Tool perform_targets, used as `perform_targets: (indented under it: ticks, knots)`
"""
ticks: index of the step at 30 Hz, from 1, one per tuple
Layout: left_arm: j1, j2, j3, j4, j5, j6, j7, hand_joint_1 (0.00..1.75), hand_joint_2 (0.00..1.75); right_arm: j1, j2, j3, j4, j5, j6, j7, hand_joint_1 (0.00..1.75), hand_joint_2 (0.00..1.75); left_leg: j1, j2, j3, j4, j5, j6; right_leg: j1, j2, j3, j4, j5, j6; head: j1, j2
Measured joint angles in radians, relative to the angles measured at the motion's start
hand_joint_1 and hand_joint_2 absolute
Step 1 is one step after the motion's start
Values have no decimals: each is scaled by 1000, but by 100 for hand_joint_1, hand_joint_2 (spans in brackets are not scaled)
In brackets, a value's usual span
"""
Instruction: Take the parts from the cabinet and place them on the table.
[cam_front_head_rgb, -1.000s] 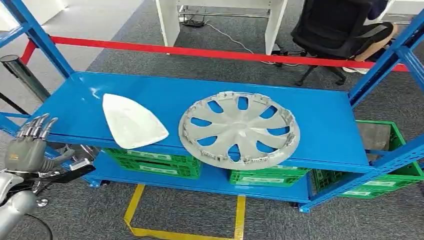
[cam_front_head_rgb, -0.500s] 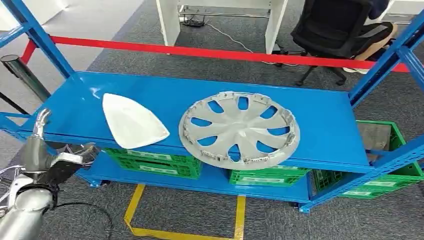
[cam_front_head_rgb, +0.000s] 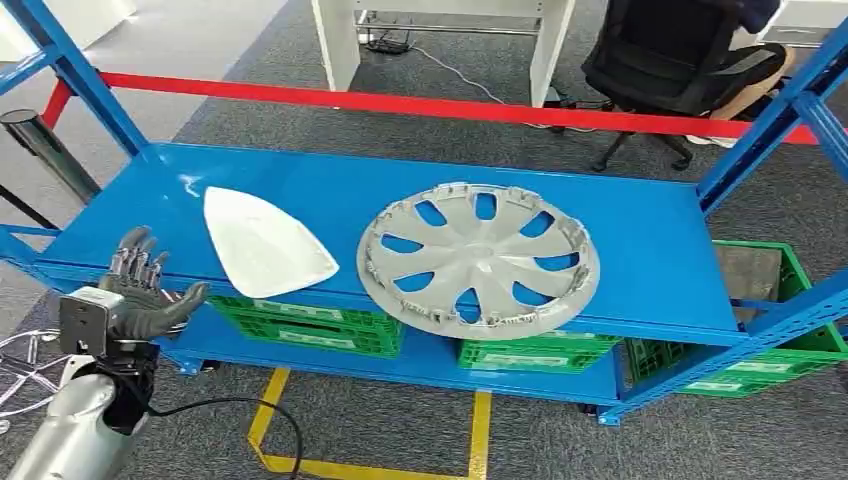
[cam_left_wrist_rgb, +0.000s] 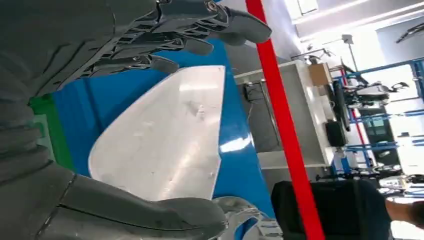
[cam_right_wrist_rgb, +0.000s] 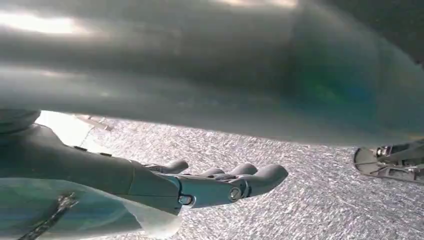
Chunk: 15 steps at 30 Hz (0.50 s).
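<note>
Left hand (cam_front_head_rgb: 140, 300) – fingers spread, holding nothing, just off front-left corner of blue shelf (cam_front_head_rgb: 650, 250). White triangular part (cam_front_head_rgb: 262, 243) flat on shelf near front edge, left half, near hand but apart. Grey wheel cover (cam_front_head_rgb: 478, 258) beside it, overhanging front edge. Right hand (cam_right_wrist_rgb: 220, 185) – fingers extended, empty, above carpet.

Bare blue metal shelf top (cam_front_head_rgb: 650, 240) right of the round grey spoked wheel cover (cam_front_head_rgb: 478, 258), narrow blue strip between it and the white triangular plastic panel (cam_front_head_rgb: 262, 243), slanted blue uprights (cam_front_head_rgb: 85, 85) flanking both ends, red crossbar (cam_front_head_rgb: 400, 102) behind.
</note>
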Motion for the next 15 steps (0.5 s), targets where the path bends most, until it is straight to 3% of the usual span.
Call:
perform_targets:
  ticks: [6,15]
  knots:
    - [-1,-11,6,18,-11,3,11,0,175,0,2,-6,-3,0,0,1,0,0,0,0,0,0,0,0,0,0,0,0,0,0,1,0]
    - [-13,-20,-17,49,-145,77,-8,0,175,0,5,-6,-5,0,5,3,0,0,0,0,0,0,0,0,0,0,0,0,0,0,0,0]
